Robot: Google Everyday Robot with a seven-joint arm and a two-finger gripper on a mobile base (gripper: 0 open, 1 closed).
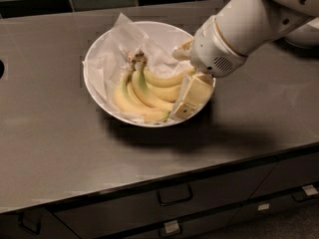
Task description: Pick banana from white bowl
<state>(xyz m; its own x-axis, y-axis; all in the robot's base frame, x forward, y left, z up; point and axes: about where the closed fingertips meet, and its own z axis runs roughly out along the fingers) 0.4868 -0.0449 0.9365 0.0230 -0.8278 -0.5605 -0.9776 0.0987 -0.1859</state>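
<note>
The banana is a yellow bunch with a brownish stem at the top, lying in the white bowl, which is lined with crumpled white paper. My gripper reaches down over the bowl's right side from the white arm. Its jaws are open. One cream finger is at the bowl's right front rim and the other finger is further back. The right ends of the bananas lie between them. The arm hides the bowl's right rim.
The bowl stands on a dark grey counter with a dark tiled wall behind. Drawers with handles run below the front edge. A white object sits at the far right of the counter.
</note>
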